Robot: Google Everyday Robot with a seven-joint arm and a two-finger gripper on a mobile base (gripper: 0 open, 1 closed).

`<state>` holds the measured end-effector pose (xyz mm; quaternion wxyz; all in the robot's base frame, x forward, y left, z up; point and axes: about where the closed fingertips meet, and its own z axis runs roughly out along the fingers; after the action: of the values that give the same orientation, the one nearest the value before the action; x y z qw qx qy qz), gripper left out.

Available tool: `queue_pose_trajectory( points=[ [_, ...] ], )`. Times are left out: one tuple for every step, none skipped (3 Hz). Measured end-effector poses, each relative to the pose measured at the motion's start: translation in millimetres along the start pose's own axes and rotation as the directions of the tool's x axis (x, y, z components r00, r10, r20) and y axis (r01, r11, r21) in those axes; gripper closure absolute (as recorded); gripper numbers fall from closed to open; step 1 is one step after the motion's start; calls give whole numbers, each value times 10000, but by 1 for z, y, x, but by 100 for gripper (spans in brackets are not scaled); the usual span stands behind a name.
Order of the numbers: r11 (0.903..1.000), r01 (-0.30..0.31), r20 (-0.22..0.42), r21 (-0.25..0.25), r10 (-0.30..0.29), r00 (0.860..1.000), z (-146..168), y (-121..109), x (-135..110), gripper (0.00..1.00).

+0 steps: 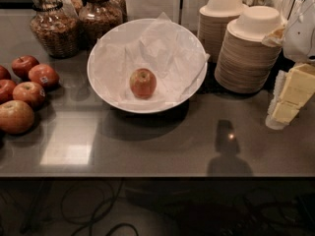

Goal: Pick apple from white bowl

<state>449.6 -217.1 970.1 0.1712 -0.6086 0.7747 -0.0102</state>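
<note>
As counter [147,154] gleams darkly — tool [290,100] hangs right.

- desk [147,146]: dark, smooth, polished top with a mirror-like sheen.
- white bowl [142,107]: glossy, smooth, glazed look, lined with crumpled matt white paper [162,53].
- apple [142,82]: smooth skin, soft sheen.
- jars [54,28]: clear glass.
- small bowls [246,58], stacked: matt beige, paper-like fibre.
- hand [288,100], at the right edge over the desk: pale yellow matt blocks below a smooth white shell, plastic by its look.

Red apples [29,93] left, glass jars [55,31] behind, stacked beige bowls [251,55] right.
</note>
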Motion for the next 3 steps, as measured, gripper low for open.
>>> queue_pose_trajectory(
  points=[
    [9969, 740, 1127, -279, -704, 9911, 14, -15, -29, 0],
    [9861, 1626, 2443, -336, -1496, 9581, 18, -23, -71, 0],
    [9861, 1626, 2446, -334, -1497, 9580, 18, -23, -71, 0]
  ],
)
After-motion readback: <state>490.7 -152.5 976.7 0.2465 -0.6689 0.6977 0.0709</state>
